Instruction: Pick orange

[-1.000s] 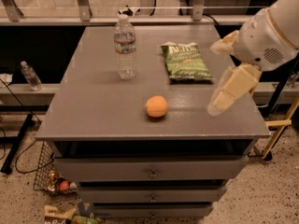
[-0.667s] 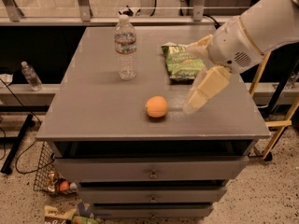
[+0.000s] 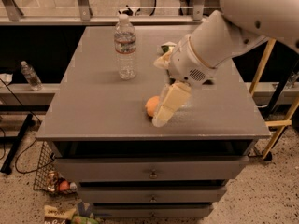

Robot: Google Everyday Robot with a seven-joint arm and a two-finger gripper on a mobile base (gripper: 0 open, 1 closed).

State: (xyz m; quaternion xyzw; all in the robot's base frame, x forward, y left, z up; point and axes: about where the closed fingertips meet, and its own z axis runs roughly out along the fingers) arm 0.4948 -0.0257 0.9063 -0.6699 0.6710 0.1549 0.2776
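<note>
Camera view | end effector [image 3: 160,93] spread wide, gripping nothing | orange [image 3: 150,105] partly hidden behind it

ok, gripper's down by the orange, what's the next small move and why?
Probably nudge the gripper slightly left in view so the orange sits between its open fingers, then close. The near finger covers only the orange's right side; the fruit rests on the cabinet top, ungripped.
</note>
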